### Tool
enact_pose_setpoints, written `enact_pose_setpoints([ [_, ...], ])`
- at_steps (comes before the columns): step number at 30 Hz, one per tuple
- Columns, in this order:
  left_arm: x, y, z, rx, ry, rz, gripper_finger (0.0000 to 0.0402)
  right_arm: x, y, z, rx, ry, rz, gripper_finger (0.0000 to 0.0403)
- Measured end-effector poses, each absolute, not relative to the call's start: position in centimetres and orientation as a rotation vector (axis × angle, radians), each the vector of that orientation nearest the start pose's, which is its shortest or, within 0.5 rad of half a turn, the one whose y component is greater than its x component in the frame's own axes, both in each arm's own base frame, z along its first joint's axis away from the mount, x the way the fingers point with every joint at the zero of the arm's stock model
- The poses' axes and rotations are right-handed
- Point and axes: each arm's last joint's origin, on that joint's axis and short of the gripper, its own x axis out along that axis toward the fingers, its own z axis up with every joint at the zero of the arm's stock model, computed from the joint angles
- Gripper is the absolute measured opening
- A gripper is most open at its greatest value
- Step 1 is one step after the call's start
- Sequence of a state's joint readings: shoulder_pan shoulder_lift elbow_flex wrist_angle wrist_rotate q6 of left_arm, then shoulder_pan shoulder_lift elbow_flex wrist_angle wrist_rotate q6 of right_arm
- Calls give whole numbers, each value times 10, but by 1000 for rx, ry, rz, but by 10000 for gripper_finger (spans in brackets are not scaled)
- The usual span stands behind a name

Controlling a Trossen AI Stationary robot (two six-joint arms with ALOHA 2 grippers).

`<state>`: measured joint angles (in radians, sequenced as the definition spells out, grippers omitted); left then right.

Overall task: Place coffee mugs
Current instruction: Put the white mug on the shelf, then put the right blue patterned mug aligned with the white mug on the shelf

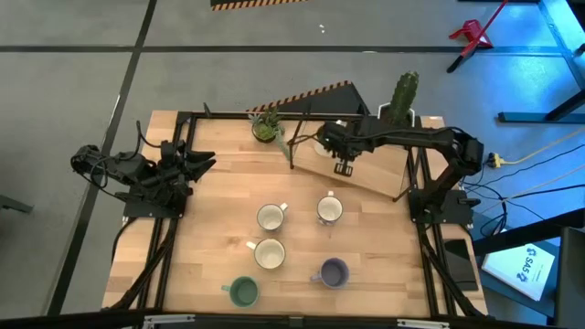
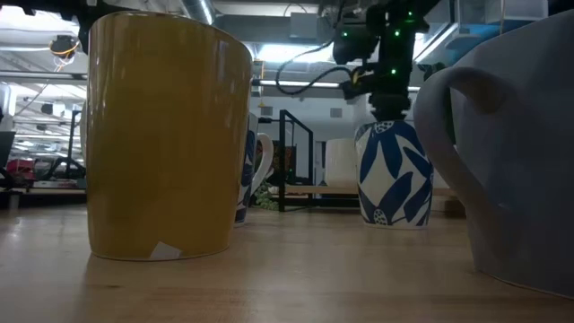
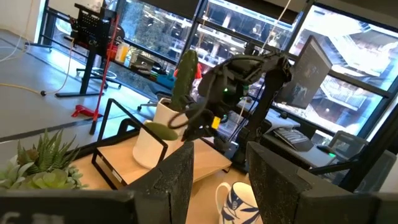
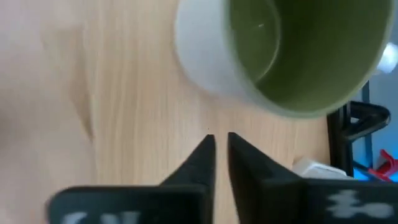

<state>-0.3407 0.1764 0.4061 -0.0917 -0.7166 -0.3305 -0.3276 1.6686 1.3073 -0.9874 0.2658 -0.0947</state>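
In the high view, five mugs stand upright on the table: a white mug [image 1: 271,217], a white mug with a blue pattern [image 1: 329,210], a cream-yellow mug [image 1: 270,253], a teal mug [image 1: 243,291] and a lavender mug [image 1: 334,272]. The right wrist view shows a sixth mug [image 4: 286,56], olive green inside, standing on light wood. My right gripper [image 1: 343,166] [image 4: 219,146] hovers over the raised board at the far side, shut, pointing down just beside this mug and apart from it. My left gripper [image 1: 199,164] [image 3: 221,177] waits open at the table's left.
A raised wooden board [image 1: 366,174] in a black frame stands at the far right. A white pot with a cactus [image 1: 399,100] and a leafy plant [image 1: 266,126] stand along the far edge. Bare table lies between the left arm and the mugs.
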Motion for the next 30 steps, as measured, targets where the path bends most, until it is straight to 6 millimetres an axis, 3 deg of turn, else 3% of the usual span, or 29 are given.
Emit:
enact_pose_setpoints([
  [7, 76, -7, 276, -395, -178, 353, 142, 307, -122, 244, -32, 1244, -499, 11],
  [17, 76, -7, 274, -381, -154, 357, 142, 306, -142, 246, -7, 1170, -530, 1],
  [24, 76, -7, 274, -380, -154, 357, 142, 307, -141, 249, -20, 1150, -489, 0],
  [30, 76, -7, 274, -381, -154, 358, 142, 299, -128, 274, 42, 1107, -320, 0],
])
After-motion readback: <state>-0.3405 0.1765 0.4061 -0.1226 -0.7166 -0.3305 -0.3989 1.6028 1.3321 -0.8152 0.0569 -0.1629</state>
